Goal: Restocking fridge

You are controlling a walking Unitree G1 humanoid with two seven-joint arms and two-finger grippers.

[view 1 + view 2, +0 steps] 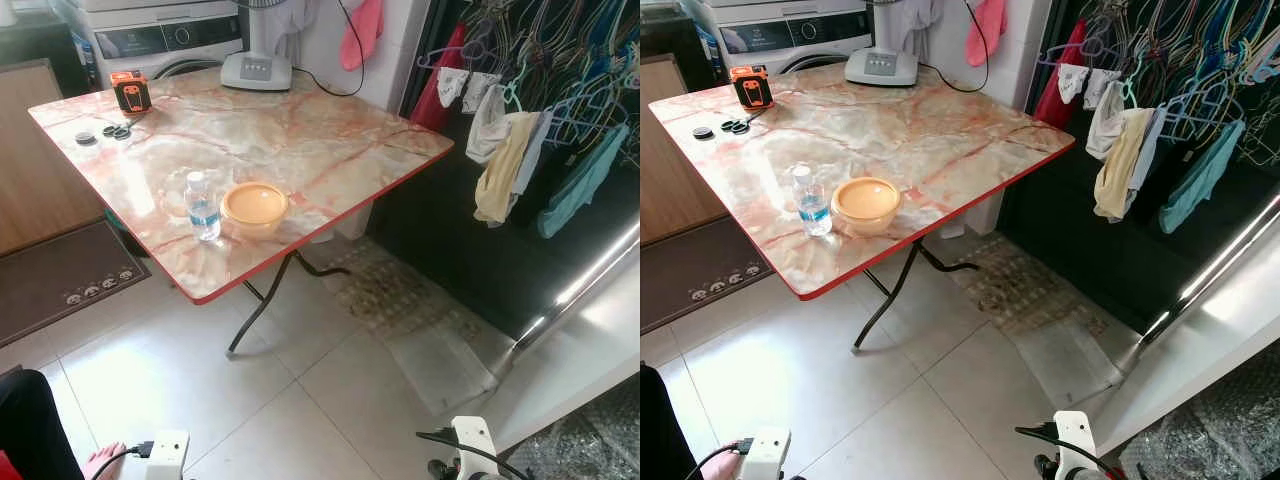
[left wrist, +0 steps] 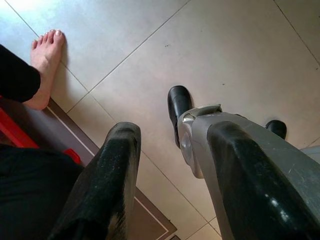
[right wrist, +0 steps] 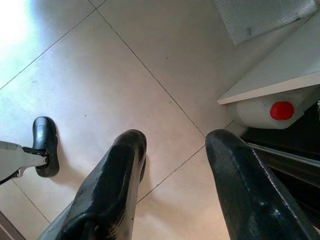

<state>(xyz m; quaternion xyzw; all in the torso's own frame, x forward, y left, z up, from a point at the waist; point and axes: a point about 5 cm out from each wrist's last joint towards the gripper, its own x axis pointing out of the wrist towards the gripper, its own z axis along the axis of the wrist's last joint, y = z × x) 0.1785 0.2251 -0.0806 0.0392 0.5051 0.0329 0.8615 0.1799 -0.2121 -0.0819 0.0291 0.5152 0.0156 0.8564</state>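
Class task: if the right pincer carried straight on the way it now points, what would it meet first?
Most likely the tiled floor. The right pincer hangs open, aiming downward at bare tiles, with nothing between its fingers. The white fridge door lies off to one side, probably outside that line.

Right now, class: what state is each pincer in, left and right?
Left pincer: open, holding nothing, over the floor.
Right pincer: open, holding nothing, over the floor.
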